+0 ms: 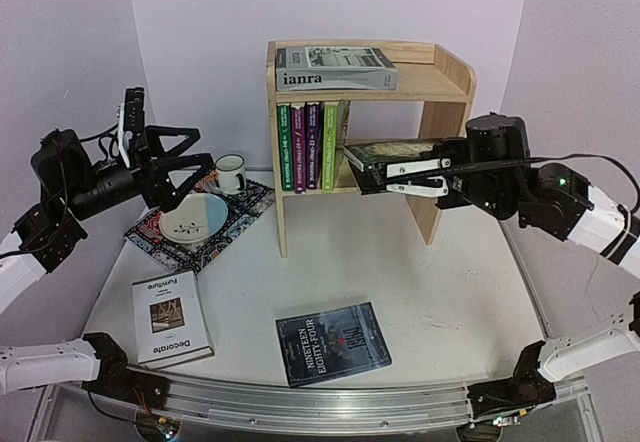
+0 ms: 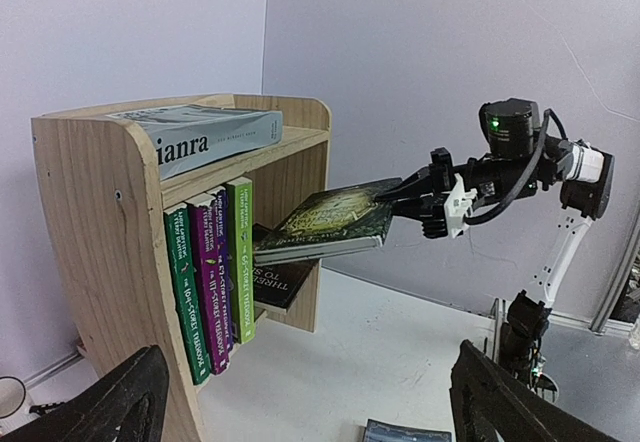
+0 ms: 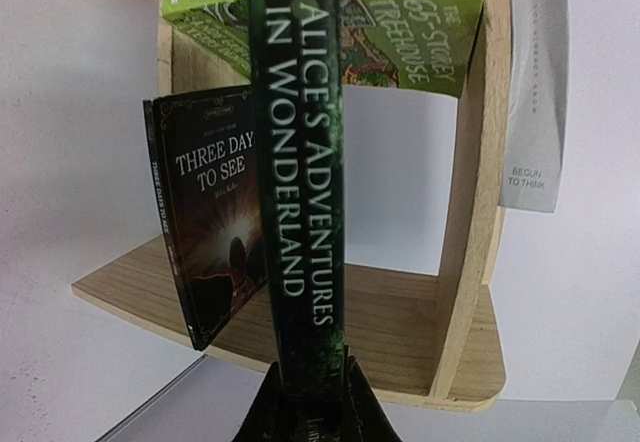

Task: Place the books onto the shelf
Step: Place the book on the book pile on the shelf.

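Arm (image 1: 545,202) at right stretches level, its tool (image 1: 386,175) grasping dark book (image 1: 385,151) partly inside shelf (image 1: 275,197).

Pale lilac walls (image 1: 200,2) meeting in a corner, white table (image 1: 450,302), metal rail (image 1: 300,404) along its near edge, soft even light

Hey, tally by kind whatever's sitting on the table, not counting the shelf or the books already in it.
Books: 2, Decorate and Nineteen Eighty-Four
Mug: 1
Plate: 1
Mat: 1
Total: 5
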Controlling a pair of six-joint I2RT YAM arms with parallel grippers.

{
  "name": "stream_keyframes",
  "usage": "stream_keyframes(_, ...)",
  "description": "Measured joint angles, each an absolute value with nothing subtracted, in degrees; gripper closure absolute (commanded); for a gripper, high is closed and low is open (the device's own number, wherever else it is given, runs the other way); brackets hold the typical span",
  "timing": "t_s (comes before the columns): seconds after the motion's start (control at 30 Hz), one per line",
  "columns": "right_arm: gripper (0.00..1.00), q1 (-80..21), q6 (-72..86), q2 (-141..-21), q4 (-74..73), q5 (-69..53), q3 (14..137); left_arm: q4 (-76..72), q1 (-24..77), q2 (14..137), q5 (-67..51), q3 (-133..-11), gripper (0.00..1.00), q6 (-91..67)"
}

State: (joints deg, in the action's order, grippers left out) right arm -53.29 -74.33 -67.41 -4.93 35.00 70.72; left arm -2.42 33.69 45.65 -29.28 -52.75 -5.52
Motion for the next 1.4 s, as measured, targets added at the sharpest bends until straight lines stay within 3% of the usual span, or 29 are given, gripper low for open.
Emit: stream_keyframes(1.4,1.00,-37.1,-72.3,-83.1,4.7,22.1,73.7,-2.4,33.7,46.7,-29.4,-52.8,0.00,-5.3)
